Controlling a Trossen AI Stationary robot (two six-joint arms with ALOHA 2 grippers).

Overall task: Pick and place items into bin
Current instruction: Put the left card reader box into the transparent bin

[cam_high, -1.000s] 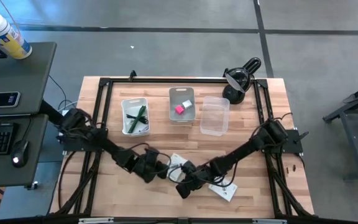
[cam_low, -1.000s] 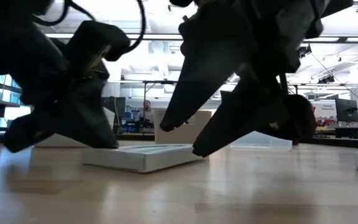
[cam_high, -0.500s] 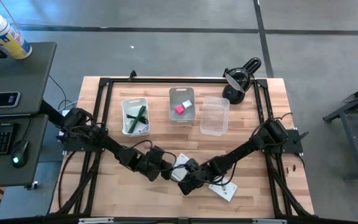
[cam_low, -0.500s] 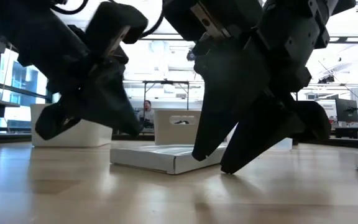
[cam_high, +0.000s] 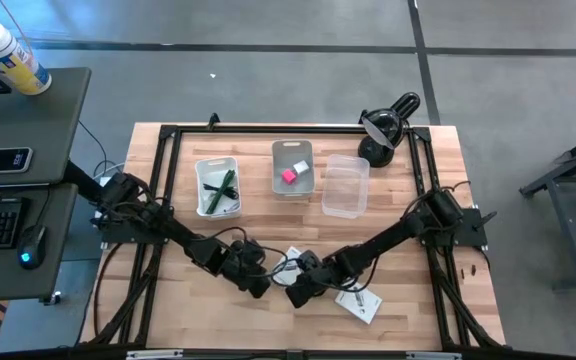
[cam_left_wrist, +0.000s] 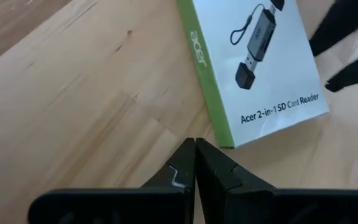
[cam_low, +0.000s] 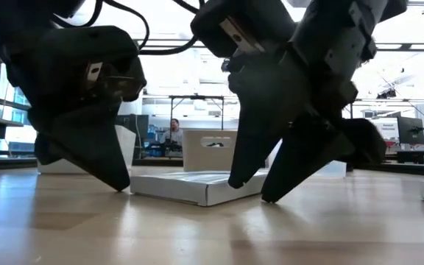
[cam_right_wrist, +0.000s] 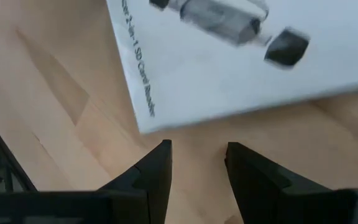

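1. High view: both dark arms reach toward the lower centre of the frame, where a white box (cam_high: 290, 266) lies flat on the wooden counter (cam_high: 466, 185).
2. Left end effector (cam_high: 260, 286) sits just left of the box in the high view, its fingers pressed together, holding nothing.
3. Left wrist view shows those fingers (cam_left_wrist: 185, 168) closed, their tips near a corner of the box (cam_left_wrist: 253, 68), which has a green edge and a printed card reader picture.
4. Right end effector (cam_high: 295, 295) is at the box's lower right edge in the high view; its fingers (cam_right_wrist: 157, 168) stand narrowly apart with bare wood between them, gripping nothing.
5. Low view: the box (cam_low: 197, 184) rests flat between the two end effectors, left (cam_low: 120, 180) and right (cam_low: 252, 191).
6. Upper centre of the high view holds three bins: a white one (cam_high: 217, 187) with a green pen, a grey one (cam_high: 293, 168) with a pink block (cam_high: 289, 176), and a clear one (cam_high: 345, 186).
7. Another white card (cam_high: 358, 302) lies at lower right of the box.
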